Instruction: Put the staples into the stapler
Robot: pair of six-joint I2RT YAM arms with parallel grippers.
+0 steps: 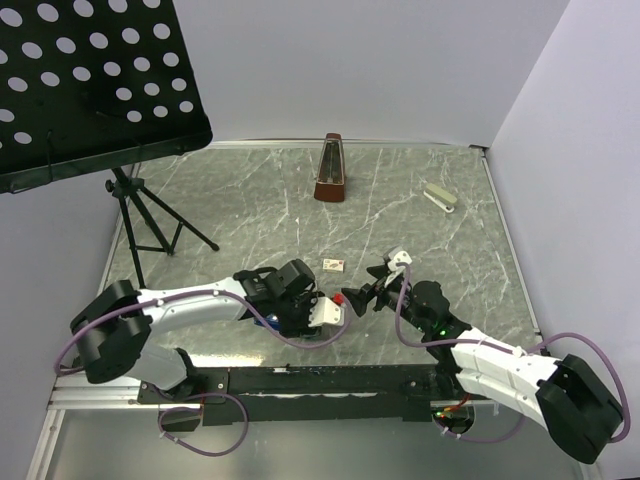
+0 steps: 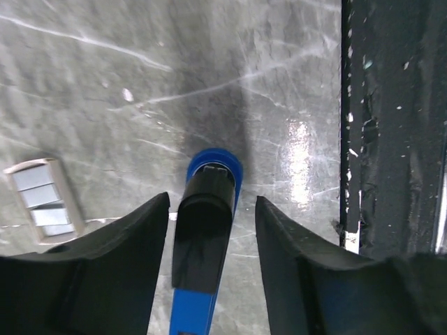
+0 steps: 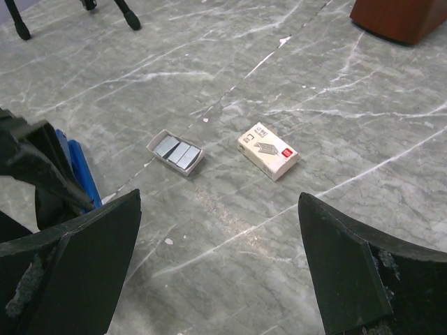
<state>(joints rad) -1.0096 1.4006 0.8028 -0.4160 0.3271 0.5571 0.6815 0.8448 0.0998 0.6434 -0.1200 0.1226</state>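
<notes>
The left gripper (image 2: 213, 202) hangs low over the near middle of the grey marbled table (image 1: 250, 200). Its jaws are apart and straddle the blue and black stapler (image 2: 202, 244), which lies flat along the gap between them. A sliver of table shows at the stapler's right side, so the fingers (image 2: 133, 265) are not clamped on it. The pose reads as lined up to pinch the body across its width and steady it for loading. Whether the stapler's magazine is open cannot be told from these views

The small open cardboard tray of silvery-grey staples (image 3: 176, 152) sits on the table near the stapler. The whitish cardboard box with reddish print (image 3: 268, 150) lies near the tray but apart from it, and is likely the sleeve that belongs to it. The strips lie exposed, face up, which suits picking one out

The right gripper (image 3: 218, 199) hovers above the table facing the tray and box, jaws spread wide and holding nothing. It is probably placed to fetch a strip once the stapler is secured. The white stapler (image 1: 440, 197), brown wooden metronome (image 1: 331, 170) and black perforated music stand (image 1: 90, 90) stand well apart from the work, towards the far side
</notes>
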